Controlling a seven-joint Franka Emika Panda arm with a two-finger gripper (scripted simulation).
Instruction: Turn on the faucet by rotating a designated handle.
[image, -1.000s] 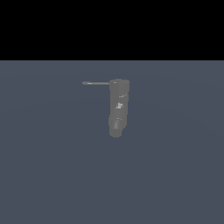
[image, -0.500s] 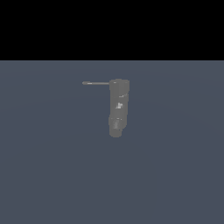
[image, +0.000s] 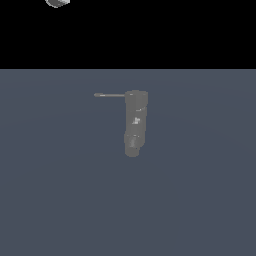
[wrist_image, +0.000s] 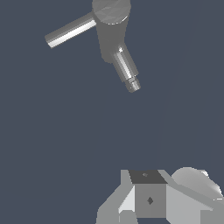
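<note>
The faucet (image: 135, 122) is a dark grey speckled column standing on the grey floor in the middle of the exterior view. The handle (image: 110, 95), a thin straight rod, sticks out from its top toward the exterior view's left. In the wrist view I see the faucet's round top (wrist_image: 111, 11), the handle (wrist_image: 70, 30) and a short spout (wrist_image: 126, 68) from above. My gripper (wrist_image: 146, 177) sits well away from the faucet and touches nothing. Its grey blocks overlap, so I cannot tell how the jaws stand.
A small light piece of the robot arm (image: 57, 2) shows at the top edge of the exterior view, left of the faucet. The flat grey-blue floor (image: 200, 200) spreads around the faucet.
A piece of the arm has come into the top edge of the exterior view. The faucet and handle have not moved.
</note>
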